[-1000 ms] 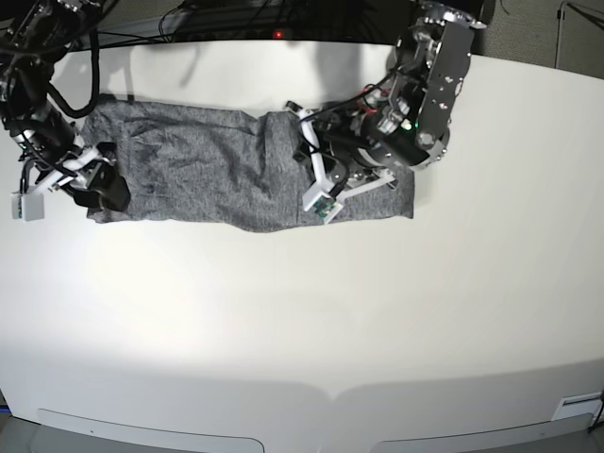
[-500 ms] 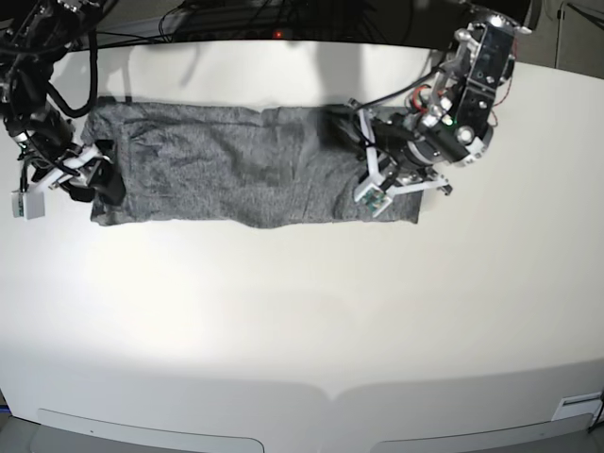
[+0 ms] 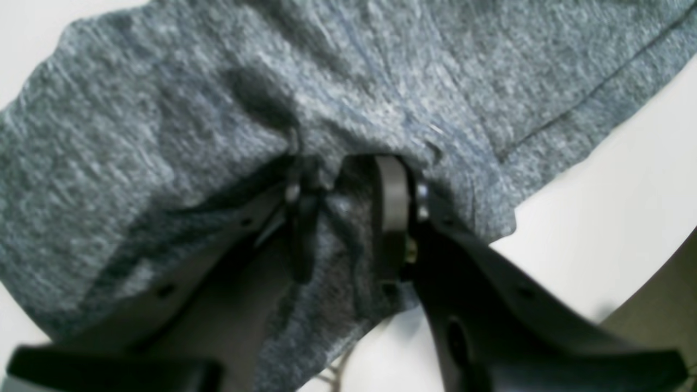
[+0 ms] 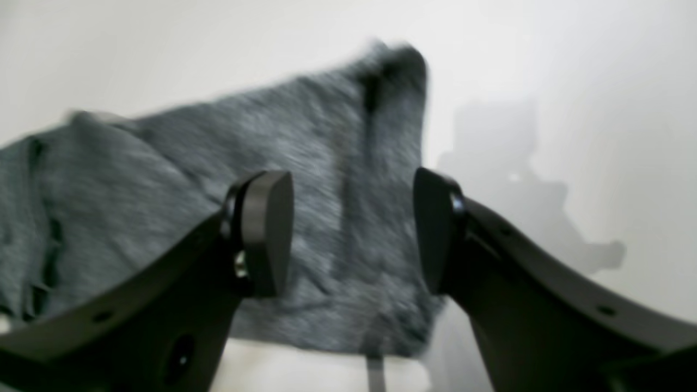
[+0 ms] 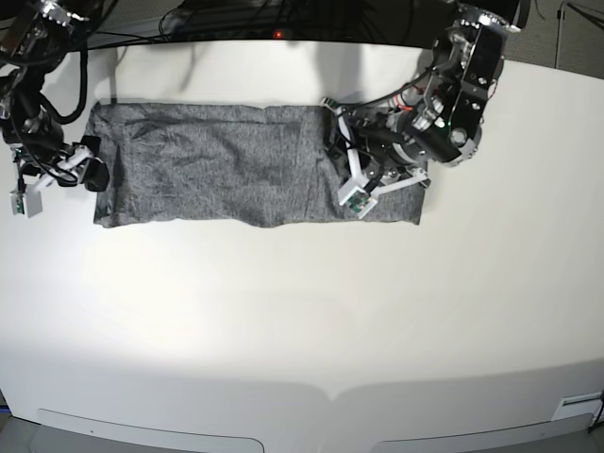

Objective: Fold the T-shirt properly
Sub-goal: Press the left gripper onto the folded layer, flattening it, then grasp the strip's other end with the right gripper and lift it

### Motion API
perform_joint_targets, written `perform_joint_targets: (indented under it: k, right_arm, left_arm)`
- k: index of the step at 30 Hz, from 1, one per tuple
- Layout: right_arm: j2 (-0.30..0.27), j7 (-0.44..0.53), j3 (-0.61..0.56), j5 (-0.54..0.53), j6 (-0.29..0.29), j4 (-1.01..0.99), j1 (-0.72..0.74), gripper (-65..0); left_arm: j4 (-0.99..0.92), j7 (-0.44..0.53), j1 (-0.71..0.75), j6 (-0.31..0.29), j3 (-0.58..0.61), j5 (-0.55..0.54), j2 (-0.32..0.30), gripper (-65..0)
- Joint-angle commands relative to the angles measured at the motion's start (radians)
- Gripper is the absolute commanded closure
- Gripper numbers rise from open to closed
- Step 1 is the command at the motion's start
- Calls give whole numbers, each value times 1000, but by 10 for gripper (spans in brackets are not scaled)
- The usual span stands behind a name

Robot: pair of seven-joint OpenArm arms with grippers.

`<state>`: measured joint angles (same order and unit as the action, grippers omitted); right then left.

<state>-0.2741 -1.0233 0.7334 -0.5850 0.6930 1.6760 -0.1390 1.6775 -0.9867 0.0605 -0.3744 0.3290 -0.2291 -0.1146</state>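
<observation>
The heather-grey T-shirt (image 5: 217,165) lies as a long, flat, folded strip across the far part of the white table (image 5: 302,321). My left gripper (image 5: 340,146) sits on the strip's right part. In the left wrist view the left gripper (image 3: 346,169) has its jaws nearly together, with a bunch of the shirt's fabric (image 3: 163,109) pinched between them. My right gripper (image 5: 92,175) is at the strip's left end. In the right wrist view the right gripper (image 4: 351,218) is wide open and empty, just above the shirt's blurred end (image 4: 326,141).
Black cables (image 5: 236,24) run along the table's far edge behind the shirt. The white table stretches wide in front of the shirt. A white camera block (image 5: 26,203) on the right arm hangs left of the shirt's end.
The fold at the shirt's middle right has been drawn out, so the strip lies flatter and longer. My left gripper swung right, then back a little. My right gripper moved off the left edge.
</observation>
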Motion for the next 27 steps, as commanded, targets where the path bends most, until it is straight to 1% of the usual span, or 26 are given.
perform_joint_targets:
  k: [1,5,7,12,17,18,20,21,25,27]
  right_arm:
    - [-34,25,6,-16,5,-6,9,-352]
    - [-86,55,6,-16,5,-81,16,-352]
    - [-101,59,6,-17,5,-124,34,-352]
    - [-106,67,6,-17,5,-299,124,-352]
    - [-109,62,-3,-13,5,-451,183,-351]
    - [-108,64,-11,10,5,-461,182,-351]
    - [-109,80,-36,56,5,-472,171,-351]
    - [-109,82,-50,59,5,-472,164,-351]
    - [-108,79,-120,49,5,-472,140,-351]
    - [-108,51,-149,10,5,-472,136,-351]
  left_arm:
    - [19,15,-16,-3,0,-8,3,-161]
    - [19,36,-16,-4,0,-8,3,-161]
    - [19,47,-16,-4,0,-8,3,-162]
    - [19,83,-16,-3,0,-9,3,-162]
    - [19,78,-16,-3,0,-8,3,-162]
    - [24,64,-17,-3,0,-9,3,-162]
    - [64,31,-16,-3,0,-9,3,-162]
    - [97,14,-16,-3,0,-8,3,-162]
    - [278,7,-16,-3,0,-8,3,-162]
    - [363,6,-16,-4,0,-7,2,-162]
